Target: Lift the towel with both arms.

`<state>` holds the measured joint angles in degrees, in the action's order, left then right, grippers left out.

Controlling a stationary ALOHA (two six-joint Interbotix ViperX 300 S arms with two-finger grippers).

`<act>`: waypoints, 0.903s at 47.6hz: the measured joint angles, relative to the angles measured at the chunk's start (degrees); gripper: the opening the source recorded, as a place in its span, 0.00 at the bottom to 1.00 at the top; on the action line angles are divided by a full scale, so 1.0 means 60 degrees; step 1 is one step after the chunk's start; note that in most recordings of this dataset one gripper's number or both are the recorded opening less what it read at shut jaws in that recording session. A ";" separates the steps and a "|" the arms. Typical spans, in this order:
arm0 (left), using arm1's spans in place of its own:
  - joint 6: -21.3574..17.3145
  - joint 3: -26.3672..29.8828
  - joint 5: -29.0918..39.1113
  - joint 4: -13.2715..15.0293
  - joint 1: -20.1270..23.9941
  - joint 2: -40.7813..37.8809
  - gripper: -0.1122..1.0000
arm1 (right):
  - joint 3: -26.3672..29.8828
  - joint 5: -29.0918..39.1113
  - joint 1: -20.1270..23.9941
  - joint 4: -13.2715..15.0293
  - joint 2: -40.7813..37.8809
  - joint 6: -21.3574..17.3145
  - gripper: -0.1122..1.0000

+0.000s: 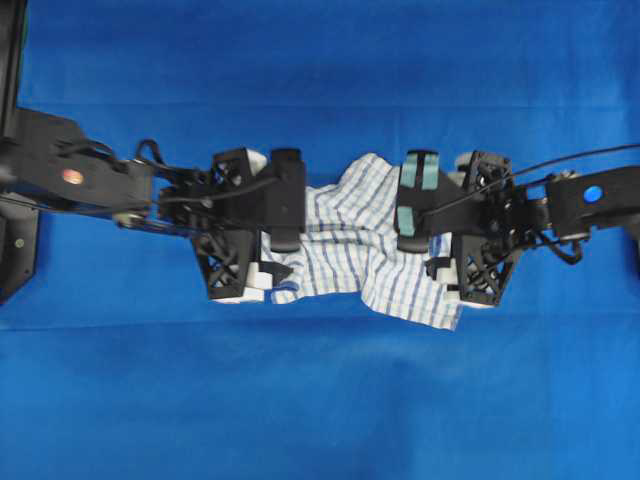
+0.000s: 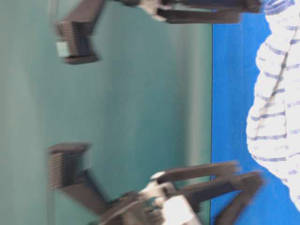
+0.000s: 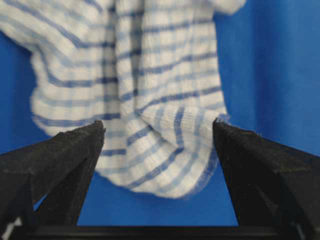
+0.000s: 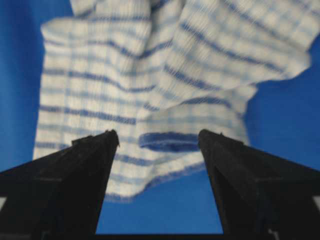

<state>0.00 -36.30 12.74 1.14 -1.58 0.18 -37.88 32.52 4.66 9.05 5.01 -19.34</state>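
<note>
The towel [image 1: 350, 240], white with blue checked stripes, lies crumpled on the blue table cover between both arms. My left gripper [image 1: 290, 215] is at its left edge and my right gripper [image 1: 425, 212], with teal tape patches, is at its right edge. In the left wrist view the left gripper [image 3: 159, 127] is open, and a folded corner of the towel [image 3: 160, 90] lies between the fingertips. The right gripper [image 4: 159, 135] is open too, astride the towel's hem [image 4: 150, 100]. The table-level view shows the towel [image 2: 276, 93] at the right.
The blue table cover [image 1: 320, 400] spreads in every direction around the towel. A black frame [image 1: 15, 250] stands at the left edge of the overhead view. In the table-level view, blurred black fingers [image 2: 206, 171] reach toward the cover [image 2: 229, 93] before a green wall.
</note>
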 measured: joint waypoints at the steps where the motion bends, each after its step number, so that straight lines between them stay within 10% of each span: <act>1: 0.0000 0.0000 -0.0029 0.0000 -0.0029 -0.0117 0.86 | -0.0044 -0.0117 0.0029 0.0000 -0.0088 0.0015 0.70; 29: 0.0161 -0.0146 -0.1230 0.0000 -0.0190 -0.1421 0.80 | -0.0190 -0.1787 0.0205 -0.0015 -0.1655 0.0000 0.68; 43: 0.0176 -0.0132 -0.0674 0.0015 -0.0190 -0.1421 0.14 | -0.0190 -0.1831 0.0132 0.0000 -0.1699 0.0190 0.14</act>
<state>1.05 -37.09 8.70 1.23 -2.72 -8.35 -39.02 21.53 5.45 9.05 -5.19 -18.19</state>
